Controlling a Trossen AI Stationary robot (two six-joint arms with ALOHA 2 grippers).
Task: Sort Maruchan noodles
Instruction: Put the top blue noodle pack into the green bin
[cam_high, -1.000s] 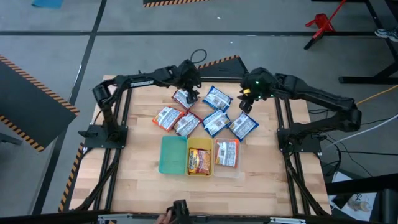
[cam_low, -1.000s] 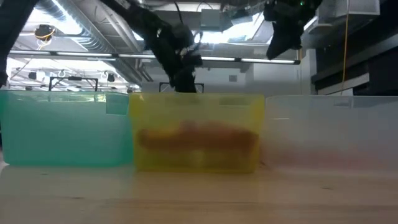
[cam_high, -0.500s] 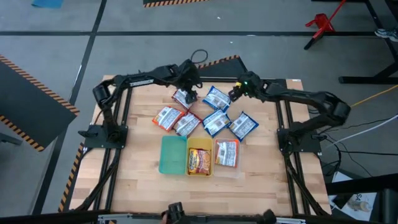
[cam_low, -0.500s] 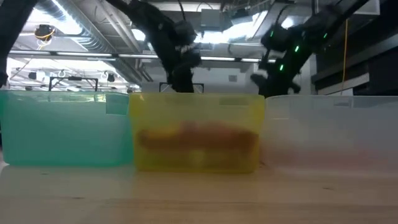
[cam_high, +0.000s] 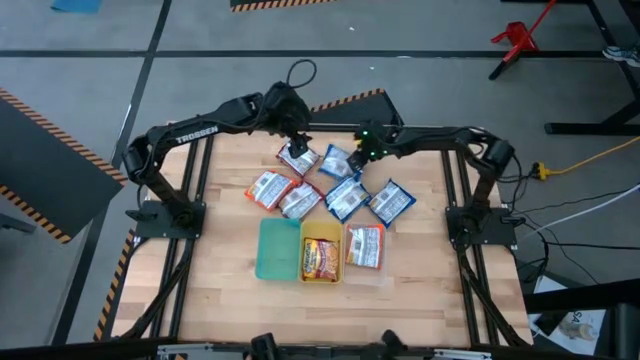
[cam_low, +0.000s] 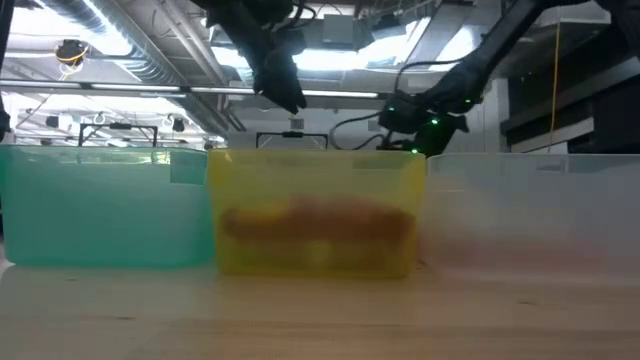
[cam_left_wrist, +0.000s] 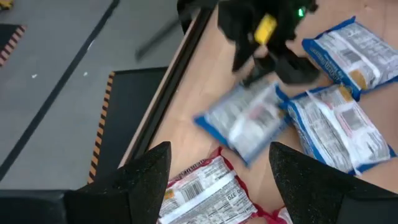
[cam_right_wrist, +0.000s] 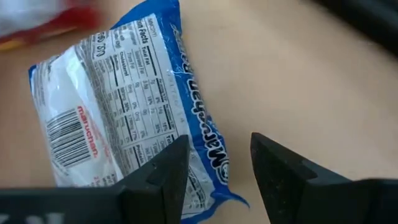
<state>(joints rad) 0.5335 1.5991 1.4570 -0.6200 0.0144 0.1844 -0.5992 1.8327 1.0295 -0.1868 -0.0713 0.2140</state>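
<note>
Six Maruchan packets lie flat on the table. Two are red-and-white (cam_high: 297, 158) (cam_high: 268, 188) (cam_high: 300, 200), one is orange-and-white and three are blue-and-white (cam_high: 337, 161) (cam_high: 347, 195) (cam_high: 390, 202). My right gripper (cam_high: 362, 152) (cam_right_wrist: 214, 177) is open and low over the far blue packet (cam_right_wrist: 124, 112), its fingers astride that packet's long edge. My left gripper (cam_high: 292, 128) (cam_left_wrist: 221, 180) is open and raised above the far red packet (cam_left_wrist: 205, 193). In its view the right gripper (cam_left_wrist: 267, 50) shows at the blue packet (cam_left_wrist: 245, 121). My right gripper comes at the far blue packet from above, slanting from the table's right. Its open fingers (cam_right_wrist: 152, 177) stand over the packet's blue edge (cam_right_wrist: 208, 146) near a corner. I cannot tell whether they touch it. The packet lies flat on the table.
Three trays stand side by side near the table's middle: a green one (cam_high: 278, 250), a yellow one (cam_high: 303, 262) holding a dark red packet (cam_high: 320, 258), and a clear one (cam_high: 349, 262) holding an orange-and-white packet (cam_high: 365, 245). Bare wood lies toward the near edge.
My right gripper has swung from above the table's far right toward the left and down, ending low at the far blue packet. My left gripper has risen higher above the far red packet.
</note>
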